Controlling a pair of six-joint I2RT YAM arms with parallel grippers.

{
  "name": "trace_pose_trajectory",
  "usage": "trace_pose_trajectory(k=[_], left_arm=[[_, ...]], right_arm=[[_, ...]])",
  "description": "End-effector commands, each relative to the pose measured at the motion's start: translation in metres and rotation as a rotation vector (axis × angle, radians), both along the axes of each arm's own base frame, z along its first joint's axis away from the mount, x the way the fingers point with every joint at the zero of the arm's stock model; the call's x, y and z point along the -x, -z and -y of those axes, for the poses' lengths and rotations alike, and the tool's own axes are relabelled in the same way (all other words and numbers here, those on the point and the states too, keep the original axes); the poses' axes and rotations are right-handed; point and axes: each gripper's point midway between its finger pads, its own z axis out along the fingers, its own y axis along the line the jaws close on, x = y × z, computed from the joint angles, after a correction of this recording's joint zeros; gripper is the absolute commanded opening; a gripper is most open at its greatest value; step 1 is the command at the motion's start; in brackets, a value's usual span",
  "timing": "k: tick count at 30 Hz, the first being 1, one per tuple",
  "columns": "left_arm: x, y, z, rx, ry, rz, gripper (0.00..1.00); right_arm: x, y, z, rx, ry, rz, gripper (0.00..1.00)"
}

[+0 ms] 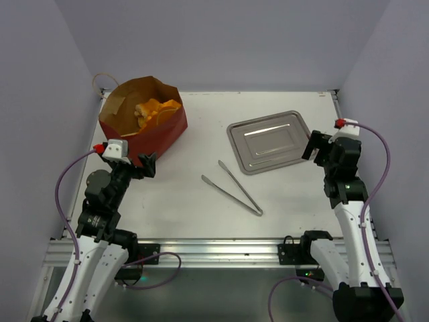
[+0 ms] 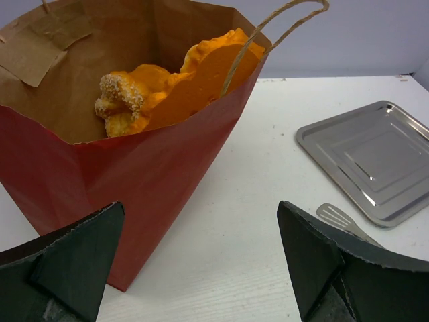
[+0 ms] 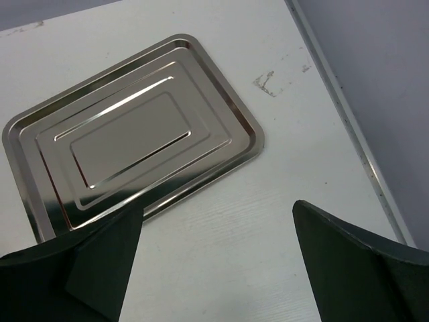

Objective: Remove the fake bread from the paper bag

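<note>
We see bread, perhaps several pieces, inside the paper bag at the tabletop far left corner; left gripper and right gripper spread, empty.

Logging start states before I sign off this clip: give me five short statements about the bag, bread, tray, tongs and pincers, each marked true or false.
1. The fake bread sits inside the paper bag. True.
2. A bun lies on the metal tray. False: nothing lies on the tray.
3. The left pincer is shut on the bag's string handle. False: its jaws stand open and hold nothing, just short of the bag.
4. The tongs lie on the table, outside the tray. True.
5. The right pincer is open and holds nothing. True.
</note>
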Motion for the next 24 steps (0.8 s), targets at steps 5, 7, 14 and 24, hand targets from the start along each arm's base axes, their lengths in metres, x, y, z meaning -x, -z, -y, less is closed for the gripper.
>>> trace_pose_trajectory(k=[5,7,14,24], left_arm=[[-0.001,-0.018,-0.002,-0.003,-0.008,0.069,1.0],[-0.001,-0.019,-0.003,-0.002,-0.008,0.07,1.0],[-0.001,-0.016,-0.001,-0.004,0.0,0.062,1.0],[-0.002,-0.014,-0.001,-0.014,0.001,0.054,1.0]], right_arm=[[0.008,-0.019,-0.088,0.112,-0.69,0.023,0.99],[0.037,-0.014,-0.123,0.171,-1.028,0.004,0.99],[0.066,0.03,-0.152,0.033,-1.247,-0.213,0.99],[0.053,0.103,-0.19,0.218,-1.209,-0.484,0.99]])
